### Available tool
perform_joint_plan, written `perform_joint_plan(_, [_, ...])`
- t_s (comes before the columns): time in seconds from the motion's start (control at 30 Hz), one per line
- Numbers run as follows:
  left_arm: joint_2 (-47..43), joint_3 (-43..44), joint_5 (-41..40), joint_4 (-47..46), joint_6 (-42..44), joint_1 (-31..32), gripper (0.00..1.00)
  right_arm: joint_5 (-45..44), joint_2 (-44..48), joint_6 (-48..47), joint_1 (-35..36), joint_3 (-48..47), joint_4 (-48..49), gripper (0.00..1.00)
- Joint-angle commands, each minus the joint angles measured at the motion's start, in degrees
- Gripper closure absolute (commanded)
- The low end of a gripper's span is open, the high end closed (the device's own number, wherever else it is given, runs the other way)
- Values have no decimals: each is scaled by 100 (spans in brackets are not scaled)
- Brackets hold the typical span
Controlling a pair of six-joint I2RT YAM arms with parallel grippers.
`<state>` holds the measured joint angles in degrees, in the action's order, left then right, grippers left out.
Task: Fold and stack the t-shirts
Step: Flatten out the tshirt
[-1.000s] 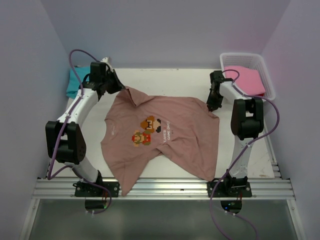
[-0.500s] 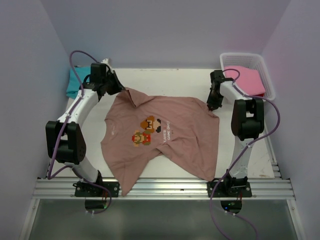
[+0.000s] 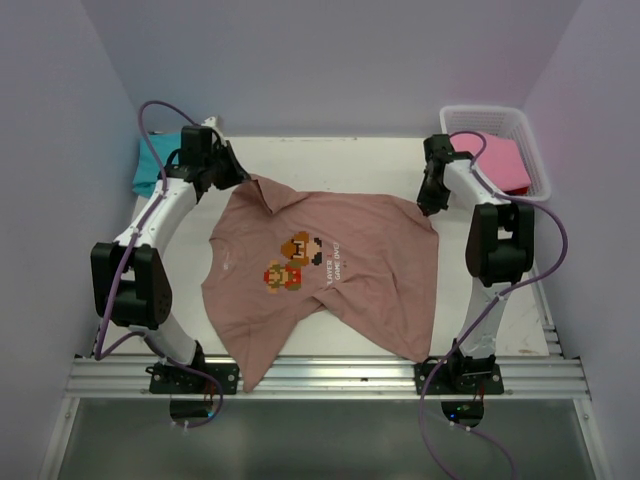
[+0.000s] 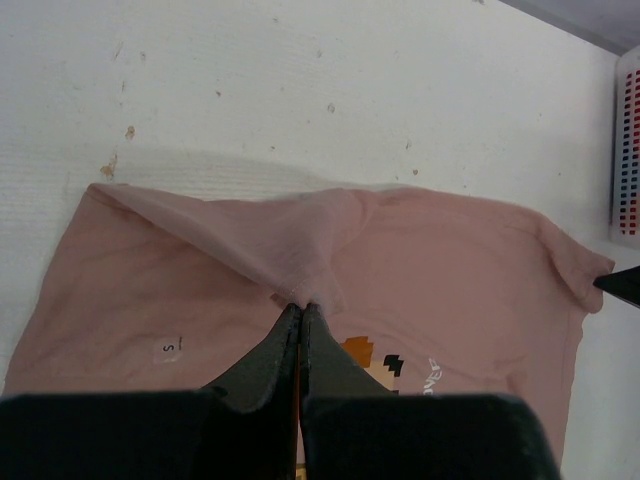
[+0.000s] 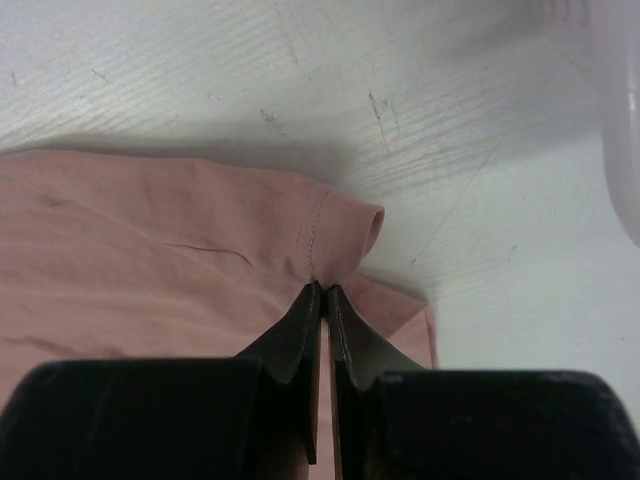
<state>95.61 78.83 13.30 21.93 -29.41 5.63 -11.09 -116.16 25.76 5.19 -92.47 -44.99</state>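
The salmon-brown t-shirt (image 3: 320, 270) lies spread on the white table, its pixel-character print (image 3: 292, 262) facing up. My left gripper (image 3: 243, 178) is shut on the shirt's far left corner; in the left wrist view its jaws (image 4: 300, 306) pinch a raised fold of the cloth (image 4: 300, 240). At the far right corner my right gripper (image 3: 428, 205) is shut on the shirt's edge, with the jaws (image 5: 325, 287) pinching a stitched hem (image 5: 330, 235). A teal t-shirt (image 3: 150, 165) lies at the back left. The pink t-shirt (image 3: 495, 160) lies in the basket.
A white plastic basket (image 3: 530, 150) stands at the back right, its wall also at the right edge of the left wrist view (image 4: 628, 150). The metal rail (image 3: 330, 375) with both arm bases runs along the near edge. Lilac walls enclose the table.
The right gripper has closed onto the shirt's far right edge and its wrist has shifted slightly toward the back. The left arm has not moved.
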Motion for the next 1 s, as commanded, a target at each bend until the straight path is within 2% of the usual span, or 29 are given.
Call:
perform_joint_plan(0.0, [-280, -52, 76, -225, -21, -62, 100, -332, 331, -62, -18, -350, -167, 95])
perform_joint_plan(0.07, [-280, -43, 76, -216, -21, -62, 100, -437, 339, -88, -18, -474, -220, 100])
perform_joint_plan(0.4, [-227, 378, -117, -172, 234, -220, 100, -543, 278, -89, -27, -1246, -379, 100])
perform_joint_plan(0.67, [308, 1476, -161, -137, 251, -738, 100, -569, -388, -88, -36, -2599, -844, 100])
perform_joint_plan(0.8, [993, 2476, -30, 126, 286, -870, 100, -569, -802, -124, -36, -3460, -1029, 100])
perform_joint_plan(0.97, [1783, 3077, 225, 31, 243, -914, 100, -403, -1251, -89, -53, -3980, -1003, 100])
